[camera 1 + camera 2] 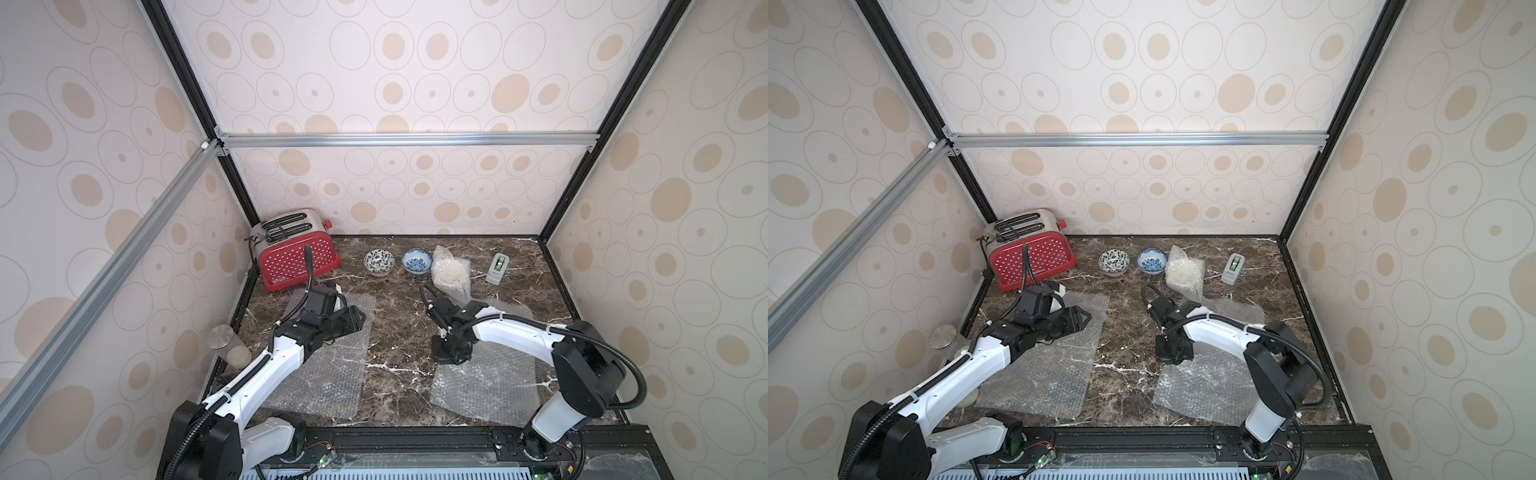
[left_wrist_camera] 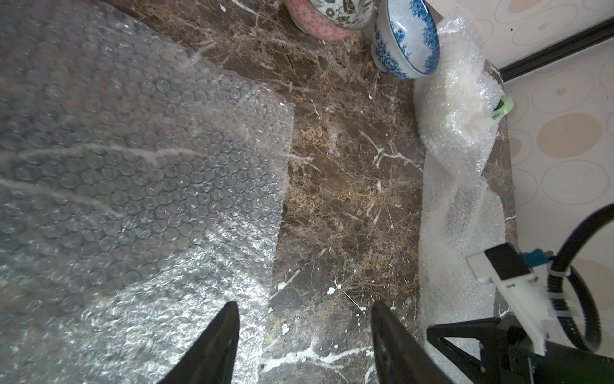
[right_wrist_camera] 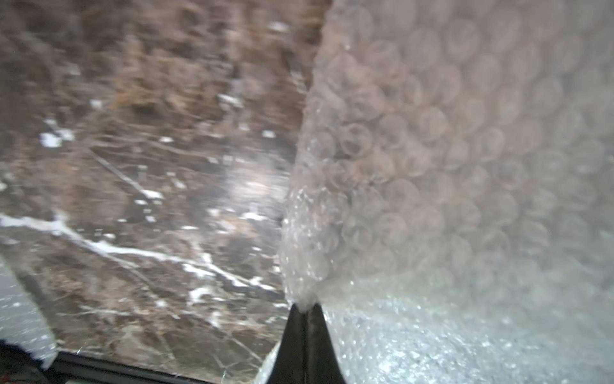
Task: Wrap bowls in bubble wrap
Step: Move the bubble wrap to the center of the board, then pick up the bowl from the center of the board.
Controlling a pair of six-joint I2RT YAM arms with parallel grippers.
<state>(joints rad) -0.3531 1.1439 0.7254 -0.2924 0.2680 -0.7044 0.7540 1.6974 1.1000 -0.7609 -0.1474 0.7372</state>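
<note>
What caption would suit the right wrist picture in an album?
Right hand pinched shut on the edge of a bubble wrap sheet over the marble table.

I see a dark brown marble-veined tabletop point(image 1: 395, 332). Under my left gripper point(image 1: 361, 318) lies one flat clear bubble-wrap sheet point(image 1: 332, 382); a second clear bubble-wrap sheet point(image 1: 486, 382) lies under my right gripper point(image 1: 451, 360). Beyond the left gripper stand a red dotted toaster point(image 1: 297, 259) and a black-patterned white bowl point(image 1: 378, 262). Beyond the right gripper: a blue-patterned white bowl point(image 1: 417, 261), a crumpled bubble-wrap bundle point(image 1: 451, 272), a grey tape dispenser point(image 1: 498, 269). The bowls sit near each other.
</note>
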